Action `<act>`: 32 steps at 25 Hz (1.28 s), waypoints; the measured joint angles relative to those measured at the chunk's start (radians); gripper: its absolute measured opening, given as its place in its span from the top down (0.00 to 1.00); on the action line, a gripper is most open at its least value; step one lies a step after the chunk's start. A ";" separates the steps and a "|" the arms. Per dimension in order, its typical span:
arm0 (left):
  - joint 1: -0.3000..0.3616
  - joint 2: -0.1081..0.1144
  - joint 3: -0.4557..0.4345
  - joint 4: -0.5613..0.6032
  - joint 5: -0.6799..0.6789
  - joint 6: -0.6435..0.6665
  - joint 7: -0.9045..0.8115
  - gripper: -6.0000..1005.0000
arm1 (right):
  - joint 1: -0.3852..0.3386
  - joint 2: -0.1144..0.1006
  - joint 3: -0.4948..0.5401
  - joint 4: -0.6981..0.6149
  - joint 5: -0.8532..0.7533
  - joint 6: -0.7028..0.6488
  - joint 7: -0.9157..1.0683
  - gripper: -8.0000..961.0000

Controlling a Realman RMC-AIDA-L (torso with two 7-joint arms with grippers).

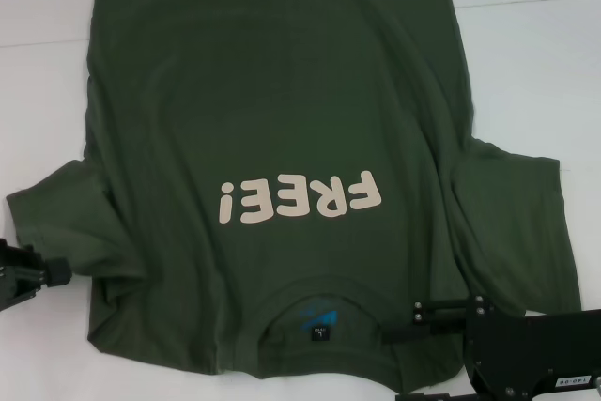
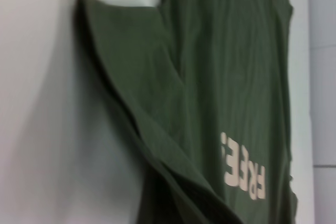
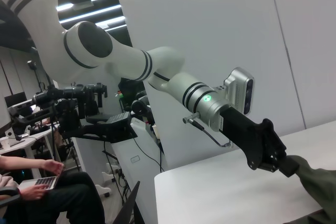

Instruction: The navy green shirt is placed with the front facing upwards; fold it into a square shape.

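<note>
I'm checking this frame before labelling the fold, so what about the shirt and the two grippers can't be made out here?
- Navy green shirt: hem cut off by the head view's top edge.
- Neck label: print too small to read.
- Right gripper: fingers lie dark over the collar area, opening unclear; arm cut off by the right edge.
- Left gripper: at the left sleeve; fingertips buried in cloth in the right wrist view.

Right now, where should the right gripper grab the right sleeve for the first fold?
Probably the outer hem of the right sleeve of the navy green shirt, coming from the robot's right side. That hem lies flat at the cloth's edge on the white table. The right gripper sits near the collar; the left gripper holds the left sleeve.
</note>
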 joint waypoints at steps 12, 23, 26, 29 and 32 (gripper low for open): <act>-0.034 -0.012 0.024 -0.019 -0.084 0.036 0.064 0.99 | -0.003 0.006 0.000 -0.002 -0.001 0.007 0.000 0.27; -0.093 -0.025 0.023 -0.090 -0.110 0.017 0.101 0.99 | -0.001 0.009 0.001 0.000 0.000 0.014 0.000 0.27; -0.113 -0.032 0.027 -0.118 -0.110 0.006 0.113 0.99 | 0.000 0.009 0.002 0.000 0.000 0.016 0.000 0.27; -0.131 -0.036 0.047 -0.145 -0.110 -0.021 0.117 0.99 | 0.002 0.009 0.003 0.000 0.000 0.016 0.000 0.27; -0.148 -0.041 0.081 -0.168 -0.110 -0.064 0.113 0.99 | 0.003 0.009 0.010 0.000 0.001 0.016 0.000 0.27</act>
